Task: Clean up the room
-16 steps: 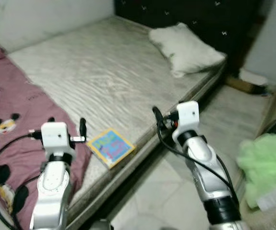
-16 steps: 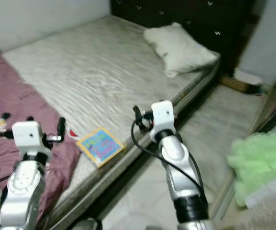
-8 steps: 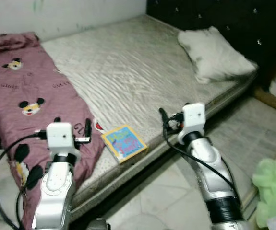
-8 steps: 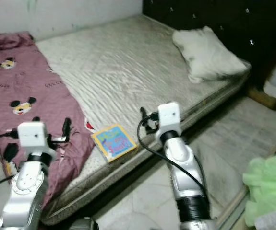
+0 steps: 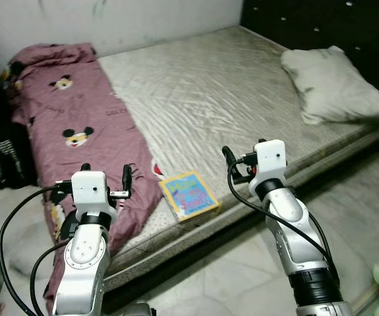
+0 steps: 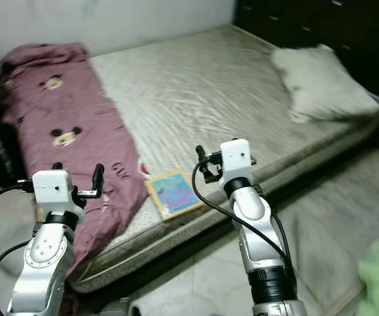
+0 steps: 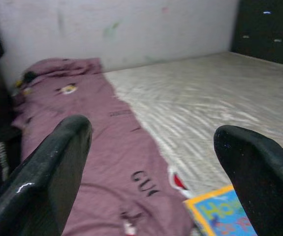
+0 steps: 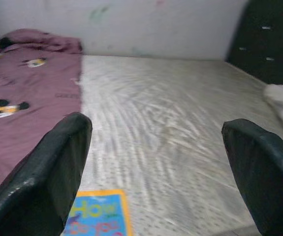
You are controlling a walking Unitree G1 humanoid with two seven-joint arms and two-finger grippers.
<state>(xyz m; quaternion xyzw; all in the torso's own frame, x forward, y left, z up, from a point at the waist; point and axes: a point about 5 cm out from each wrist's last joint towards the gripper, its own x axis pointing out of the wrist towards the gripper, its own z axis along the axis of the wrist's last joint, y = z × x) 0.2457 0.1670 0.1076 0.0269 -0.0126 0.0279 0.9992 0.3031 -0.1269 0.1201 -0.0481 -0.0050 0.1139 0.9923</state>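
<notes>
Left eye view, bed: your camera looks down on a bare grey mattress that runs from 7 o'clock up to 1 o'clock.
Left eye view, book: a yellow-edged blue picture book lies flat at the mattress's near edge, just below centre, between your two arms.
Left eye view, blanket: a maroon cartoon-print blanket covers the bed's 9 o'clock side; its hem lies just beside the book.
Left eye view, pillow: a pale pillow rests at 2 o'clock, well apart from the book.
Left eye view, left claw: you hold it raised at 8 o'clock, over the blanket's edge.
Right eye view, right claw: you hold it raised near centre, above the mattress edge at the book's 3 o'clock side.
Left wrist view, left claw: your two black fingers stand wide apart and hold nothing; blanket, mattress and a corner of the book lie beyond them.
Right wrist view, right claw: your fingers are spread wide and empty; the book's top edge lies on the mattress beyond them, nearer one finger.
</notes>
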